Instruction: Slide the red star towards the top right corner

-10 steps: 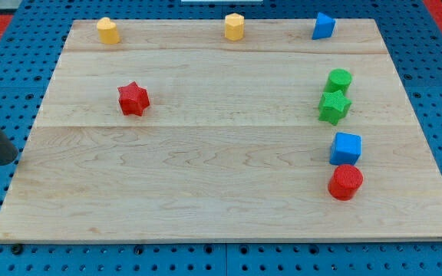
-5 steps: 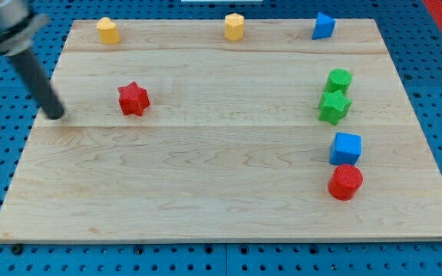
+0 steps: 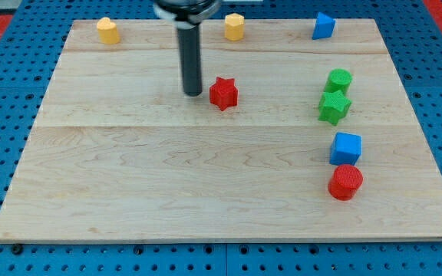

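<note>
The red star (image 3: pixel 223 93) lies on the wooden board (image 3: pixel 167 184), a little above the middle. My tip (image 3: pixel 194 93) stands just to the view's left of it, with a small gap between them. The dark rod rises from the tip to the view's top edge. The board's top right corner lies beyond the blue block (image 3: pixel 323 26).
A yellow block (image 3: pixel 108 31) and a yellow hexagonal block (image 3: pixel 235 26) sit along the top edge. On the right stand a green cylinder (image 3: pixel 339 80), a green star (image 3: pixel 334 106), a blue cube (image 3: pixel 346 148) and a red cylinder (image 3: pixel 346 182).
My tip swept from the board's left edge rightwards across it. The red star has slid about a hundred pixels to the right. The other blocks have not moved.
</note>
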Controlling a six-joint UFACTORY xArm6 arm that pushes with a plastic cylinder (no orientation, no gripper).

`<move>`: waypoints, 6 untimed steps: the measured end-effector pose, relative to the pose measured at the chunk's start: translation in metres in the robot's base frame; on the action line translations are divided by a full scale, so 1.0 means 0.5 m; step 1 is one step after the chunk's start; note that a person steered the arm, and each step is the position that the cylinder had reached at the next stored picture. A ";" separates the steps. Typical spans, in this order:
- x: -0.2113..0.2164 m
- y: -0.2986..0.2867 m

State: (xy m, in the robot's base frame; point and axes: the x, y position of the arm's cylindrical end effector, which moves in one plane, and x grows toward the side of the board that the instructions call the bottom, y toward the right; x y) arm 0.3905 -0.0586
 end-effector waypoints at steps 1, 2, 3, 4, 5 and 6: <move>0.033 0.068; -0.050 0.161; -0.095 0.178; -0.102 0.164; -0.125 0.283; -0.162 0.323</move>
State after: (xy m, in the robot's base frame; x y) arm 0.3094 0.1031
